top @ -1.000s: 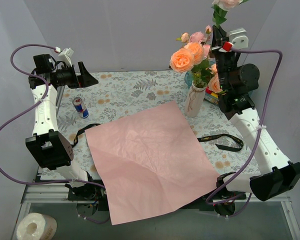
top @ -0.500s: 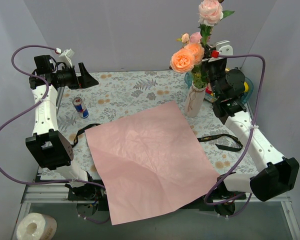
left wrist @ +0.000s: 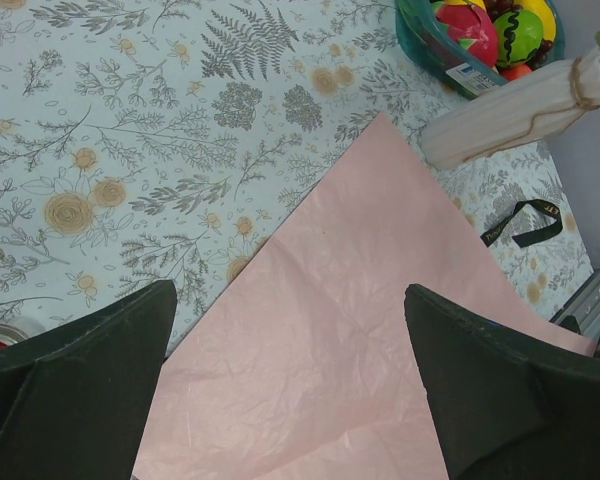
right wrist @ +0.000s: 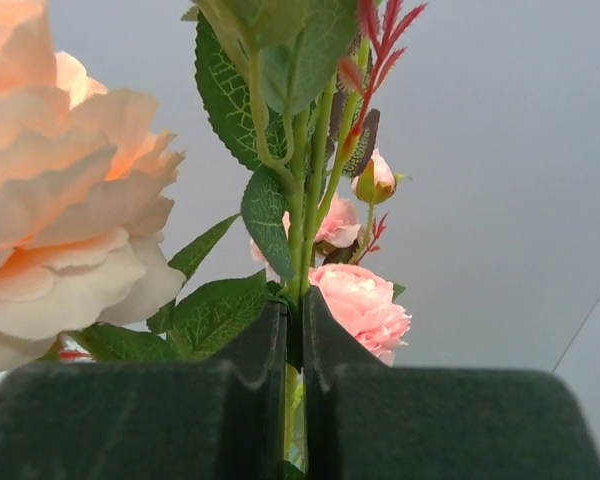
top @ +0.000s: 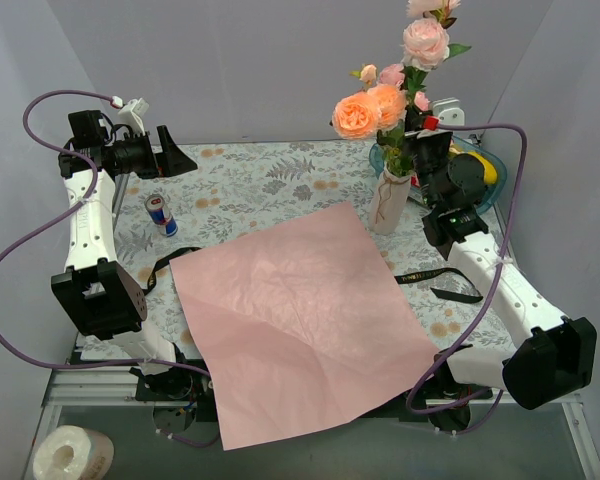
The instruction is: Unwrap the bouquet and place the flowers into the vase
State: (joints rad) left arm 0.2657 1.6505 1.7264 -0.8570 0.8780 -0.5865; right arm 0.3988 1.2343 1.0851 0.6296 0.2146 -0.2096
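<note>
The white ribbed vase (top: pixel 388 204) (left wrist: pixel 500 115) stands at the back right and holds peach and pink flowers (top: pixel 360 115). Right beside and above its neck, my right gripper (top: pixel 412 152) (right wrist: pixel 294 312) is shut on the green stem (right wrist: pixel 302 215) of a tall pink rose (top: pixel 425 42). The stem's lower end is hidden behind the fingers. The bouquet's pink wrapping paper (top: pixel 300 320) (left wrist: pixel 360 330) lies spread flat on the table. My left gripper (top: pixel 176 152) (left wrist: pixel 290 300) hovers high at the back left, open and holding nothing.
A black ribbon (top: pixel 446 285) lies right of the paper, and another strip (top: pixel 165 262) lies at its left edge. A drink can (top: pixel 161 214) stands at the left. The teal fruit bowl (top: pixel 485 175) (left wrist: pixel 470 40) sits behind the vase. A paper roll (top: pixel 72 455) rests below the table.
My right gripper has carried the pink rose left and down, from beside the fruit bowl to just over the vase. The left arm has not moved.
</note>
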